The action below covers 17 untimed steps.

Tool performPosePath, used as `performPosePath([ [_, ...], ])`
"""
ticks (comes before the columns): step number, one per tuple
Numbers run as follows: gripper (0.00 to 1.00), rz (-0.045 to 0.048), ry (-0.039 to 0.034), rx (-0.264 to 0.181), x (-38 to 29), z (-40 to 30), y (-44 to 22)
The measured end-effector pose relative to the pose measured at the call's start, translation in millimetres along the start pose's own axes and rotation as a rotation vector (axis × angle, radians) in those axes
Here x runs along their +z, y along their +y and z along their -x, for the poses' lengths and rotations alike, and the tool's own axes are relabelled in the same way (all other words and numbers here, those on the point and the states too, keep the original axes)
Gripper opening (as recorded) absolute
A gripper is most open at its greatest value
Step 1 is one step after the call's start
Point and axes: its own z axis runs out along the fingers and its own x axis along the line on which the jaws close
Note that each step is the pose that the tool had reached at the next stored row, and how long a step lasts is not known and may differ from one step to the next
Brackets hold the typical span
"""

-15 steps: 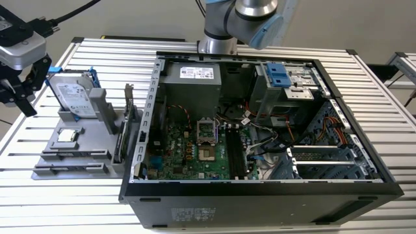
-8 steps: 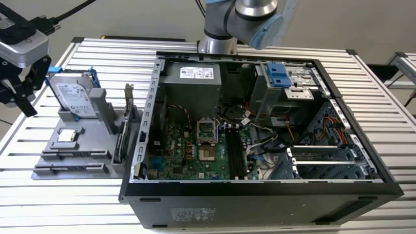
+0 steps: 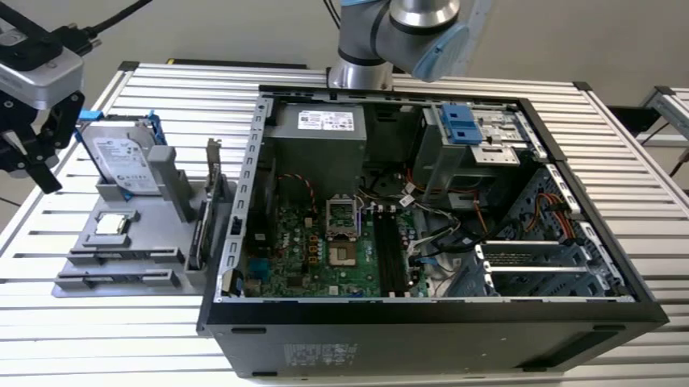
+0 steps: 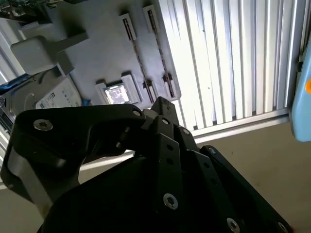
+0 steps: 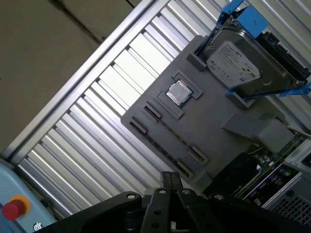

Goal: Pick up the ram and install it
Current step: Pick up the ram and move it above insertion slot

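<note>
Hovering at the exterior view's upper left, the gripper (image 3: 45, 179) is carrying nothing, fingers together. Taking the ram is likely needing them apart, squared across its faces.

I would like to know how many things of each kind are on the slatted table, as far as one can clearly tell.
Computer case: 1
Gray holder: 1
Hard drive in blue frame: 1
Processor chip: 1
Expansion card: 1
RAM stick: 2
Total: 7

Black screw-studded hand (image 4: 160, 104), silver-blue arm (image 3: 415, 24)
</note>
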Motion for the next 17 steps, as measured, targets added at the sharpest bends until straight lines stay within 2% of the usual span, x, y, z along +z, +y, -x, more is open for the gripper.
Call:
performPosePath([
  [17,0.0,-0.0036,0.0013,-0.075,0.0,0.0,0.0],
])
